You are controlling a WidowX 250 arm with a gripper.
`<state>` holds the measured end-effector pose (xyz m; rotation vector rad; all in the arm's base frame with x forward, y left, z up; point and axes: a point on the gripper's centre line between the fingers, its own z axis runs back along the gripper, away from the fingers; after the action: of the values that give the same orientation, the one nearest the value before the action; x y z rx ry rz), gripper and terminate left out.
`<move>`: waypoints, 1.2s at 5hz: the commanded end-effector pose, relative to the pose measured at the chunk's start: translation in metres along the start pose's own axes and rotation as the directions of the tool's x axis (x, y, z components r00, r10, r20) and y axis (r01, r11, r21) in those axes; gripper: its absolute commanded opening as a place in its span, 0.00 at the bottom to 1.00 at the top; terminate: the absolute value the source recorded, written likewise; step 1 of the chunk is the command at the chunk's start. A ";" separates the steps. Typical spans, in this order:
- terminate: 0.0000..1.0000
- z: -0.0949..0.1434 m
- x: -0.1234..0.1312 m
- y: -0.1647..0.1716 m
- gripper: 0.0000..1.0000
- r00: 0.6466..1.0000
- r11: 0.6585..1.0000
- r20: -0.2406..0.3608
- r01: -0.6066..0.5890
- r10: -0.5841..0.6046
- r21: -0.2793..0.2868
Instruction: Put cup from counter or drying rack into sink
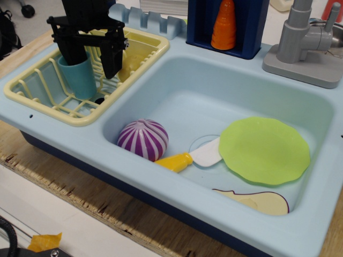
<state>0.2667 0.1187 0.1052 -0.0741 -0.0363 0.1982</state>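
gripper (92, 59) straddling cup (80, 77), drying rack (37, 95), no legible writing

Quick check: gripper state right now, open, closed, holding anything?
Gripper: open, jaws straddling the rim of the cup in the drying rack; not closed on it yet.

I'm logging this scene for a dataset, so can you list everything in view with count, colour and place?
cup: 1, teal, upright in the drying rack
drying rack: 1, pale yellow, on the counter's left
counter: 1, light blue
sink: 1, light blue, right of the rack
ball: 1, purple and white striped, in the sink
plate: 1, green, in the sink
spatula: 1, yellow handle, white blade, in the sink
cone: 1, orange, behind the sink
faucet: 1, grey, back right
end effector: 1, black, open, fingers straddling the cup
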 end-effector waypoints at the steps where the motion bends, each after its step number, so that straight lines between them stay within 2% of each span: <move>1: 0.00 -0.006 -0.006 0.008 0.00 0.999 0.999 0.001 -0.039 0.039 -0.030; 2: 0.00 -0.002 -0.011 0.009 0.00 0.999 0.998 0.005 -0.052 0.053 -0.035; 3: 0.00 0.012 -0.013 0.002 0.00 0.999 0.999 0.019 -0.037 0.037 -0.025; 4: 0.00 0.038 -0.010 -0.023 0.00 0.996 1.000 0.084 0.008 -0.008 0.002; 5: 0.00 0.070 -0.007 -0.052 0.00 0.982 0.997 0.176 0.067 -0.071 0.030; 6: 0.00 0.083 -0.006 -0.088 0.00 0.968 0.989 0.203 0.149 -0.151 0.023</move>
<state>0.2746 0.0180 0.1830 -0.0747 -0.1995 0.0099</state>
